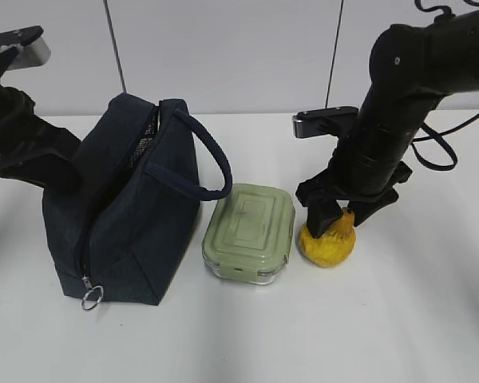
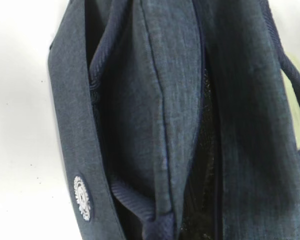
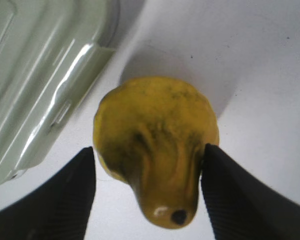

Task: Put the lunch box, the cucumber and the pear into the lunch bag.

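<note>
The yellow pear (image 1: 327, 243) lies on the white table, right of the lunch box (image 1: 250, 231) with its sage-green lid. My right gripper (image 1: 335, 219) is down over the pear, open, one finger on each side of it. In the right wrist view the pear (image 3: 157, 145) sits between the fingers; the right finger touches it and the left finger (image 3: 70, 195) stands apart. The navy lunch bag (image 1: 136, 223) stands at the left with its top unzipped. My left arm (image 1: 28, 148) reaches to the bag's left side, where its fingers are hidden. The cucumber is out of view.
The bag's loop handle (image 1: 207, 155) arches toward the lunch box. Its metal ring pull (image 1: 93, 297) hangs at the front bottom corner. The left wrist view shows mostly the bag (image 2: 165, 100) and its dark opening. The lunch box edge (image 3: 35, 75) lies left of the pear.
</note>
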`<state>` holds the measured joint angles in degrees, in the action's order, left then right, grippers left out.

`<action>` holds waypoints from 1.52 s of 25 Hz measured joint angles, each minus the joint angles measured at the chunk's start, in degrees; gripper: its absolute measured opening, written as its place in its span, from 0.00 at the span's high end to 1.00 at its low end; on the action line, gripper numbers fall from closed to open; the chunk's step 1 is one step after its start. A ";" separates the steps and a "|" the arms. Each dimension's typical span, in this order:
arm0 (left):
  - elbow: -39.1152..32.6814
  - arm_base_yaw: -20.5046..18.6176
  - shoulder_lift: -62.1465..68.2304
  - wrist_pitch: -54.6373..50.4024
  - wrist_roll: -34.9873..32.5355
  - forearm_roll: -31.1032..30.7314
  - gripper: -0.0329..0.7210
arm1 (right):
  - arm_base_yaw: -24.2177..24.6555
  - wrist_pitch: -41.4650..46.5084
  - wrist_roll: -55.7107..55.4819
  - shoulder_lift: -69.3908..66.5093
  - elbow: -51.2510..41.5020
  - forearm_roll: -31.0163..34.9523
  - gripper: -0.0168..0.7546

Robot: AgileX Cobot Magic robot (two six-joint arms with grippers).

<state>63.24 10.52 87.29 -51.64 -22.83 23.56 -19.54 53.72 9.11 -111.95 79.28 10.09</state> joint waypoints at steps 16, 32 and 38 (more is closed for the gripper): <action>0.00 0.00 0.00 0.00 0.00 -0.24 0.96 | -0.87 2.02 4.05 10.95 13.53 7.26 0.73; 0.00 0.00 0.00 0.00 0.00 -0.36 0.96 | -12.20 -5.03 24.44 -3.20 22.13 30.29 0.73; 0.00 0.00 0.00 0.00 0.00 -0.40 0.96 | -12.21 -3.33 20.28 -5.26 22.13 24.28 0.64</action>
<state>63.24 10.52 87.29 -51.64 -22.83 23.16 -31.76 50.39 29.39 -117.21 101.41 34.38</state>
